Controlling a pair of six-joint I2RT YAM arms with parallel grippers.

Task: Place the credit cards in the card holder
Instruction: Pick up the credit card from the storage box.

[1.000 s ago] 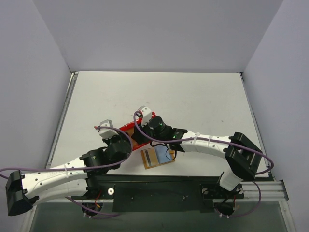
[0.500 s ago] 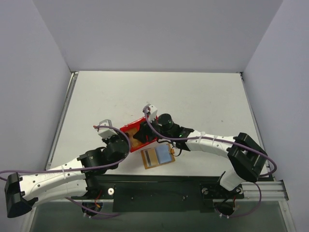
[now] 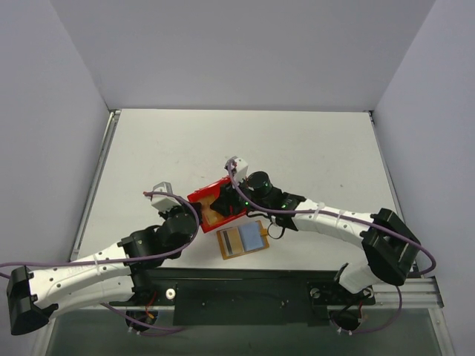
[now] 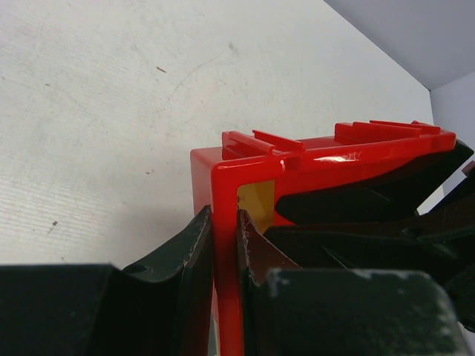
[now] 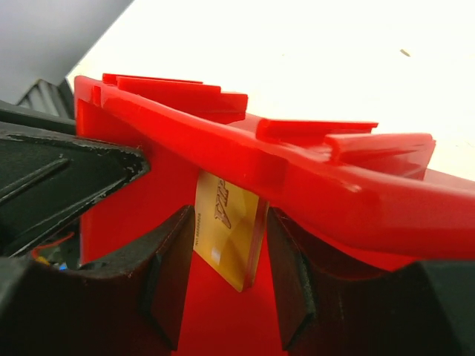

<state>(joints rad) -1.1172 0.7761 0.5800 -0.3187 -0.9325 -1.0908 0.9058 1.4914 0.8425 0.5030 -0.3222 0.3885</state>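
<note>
- Locate the credit card (image 5: pixel 223 241) inside the red bin (image 5: pixel 245 141), lying flat on the bin floor, gold face toward the right wrist camera. Treat any further cards as unconfirmed, with only one in view.
- Locate the card holder (image 3: pixel 243 239) lying open, light blue inner panel (image 3: pixel 253 236) up, on the tabletop (image 3: pixel 297 148) close to the middle of its near edge, just beside the bin on the near side.
- Note the left gripper (image 4: pixel 224 237) clamped on a corner wall of the bin, one finger outside and one inside, steadying it.
- Note the right gripper (image 5: pixel 226 222) reaching into the bin, fingers (image 5: pixel 167 274) flanking the card on both sides at very close range. Merely straddling, not pinching.
- Expect a light, thin, stiff card with slick faces. Judge it likely to slide on the smooth plastic and to slip from a weak pinch, unlikely to break, but liable to bow under a hard squeeze edge to edge.
- Prefer a firm, moderate hold on the exposed part, leaving one edge free as the leading edge for the holder's slot.
- Expect a light, soft, foldable card holder, probably shifting or flapping under a pushing card. Pin it at a bare corner, clear of the panel, before insertion.
</note>
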